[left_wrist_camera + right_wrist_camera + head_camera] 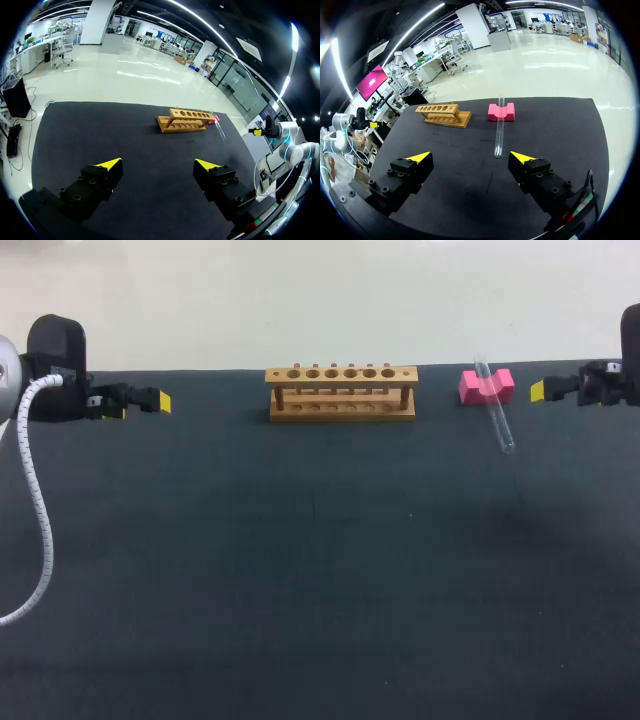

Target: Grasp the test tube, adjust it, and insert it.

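The test tube (500, 420) lies in the notch of the pink block (486, 386). Its far end sticks out past the block and its near end is down on the dark table (320, 570). Its long axis runs from the block toward the table's front, slanting slightly right. The wooden rack (341, 392) stands left of the block, well apart. The right gripper (470, 156) hangs right of the block with its fingers spread. The left gripper (157, 164) is far left of the rack, also spread.

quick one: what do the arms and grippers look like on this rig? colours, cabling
The left gripper and right gripper both have blocky black fingers with visible bolts, ending in yellow wedge tips. The left arm has a black wrist housing, and a white ribbed cable runs from it. Of the right arm, the head view shows only a black part.
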Motion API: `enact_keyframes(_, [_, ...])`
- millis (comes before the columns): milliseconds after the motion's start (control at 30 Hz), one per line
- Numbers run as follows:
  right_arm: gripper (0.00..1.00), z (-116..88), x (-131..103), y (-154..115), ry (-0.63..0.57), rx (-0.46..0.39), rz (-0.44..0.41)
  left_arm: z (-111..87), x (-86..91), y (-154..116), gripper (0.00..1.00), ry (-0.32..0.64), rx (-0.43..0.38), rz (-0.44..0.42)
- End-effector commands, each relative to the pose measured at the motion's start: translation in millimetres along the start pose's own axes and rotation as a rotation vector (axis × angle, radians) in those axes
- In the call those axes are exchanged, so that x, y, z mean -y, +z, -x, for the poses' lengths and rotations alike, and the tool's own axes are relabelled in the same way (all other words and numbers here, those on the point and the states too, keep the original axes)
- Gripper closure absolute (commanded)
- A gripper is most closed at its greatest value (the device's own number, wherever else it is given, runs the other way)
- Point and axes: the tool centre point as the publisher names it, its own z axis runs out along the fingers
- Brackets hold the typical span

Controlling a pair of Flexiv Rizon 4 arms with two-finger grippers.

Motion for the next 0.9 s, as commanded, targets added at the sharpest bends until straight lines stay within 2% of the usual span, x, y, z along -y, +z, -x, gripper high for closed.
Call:
enact_keyframes(33, [0.0,-0.1,-0.8,-0.1,0.0,0.0,-0.004,1.1,0.5,-0.5,0.0,-0.001,-0.005,0.004])
enact_keyframes(667, [0.0,-0.1,-0.8,-0.1,0.0,0.0,-0.004,1.1,-1.7,0.6,0.0,0.008,0.0,-0.001])
enact_keyframes(900, [0.0,-0.1,-0.8,-0.1,0.0,0.0,-0.004,5.6,-12.6,-0.8,0.0,0.243,0.007,-0.267])
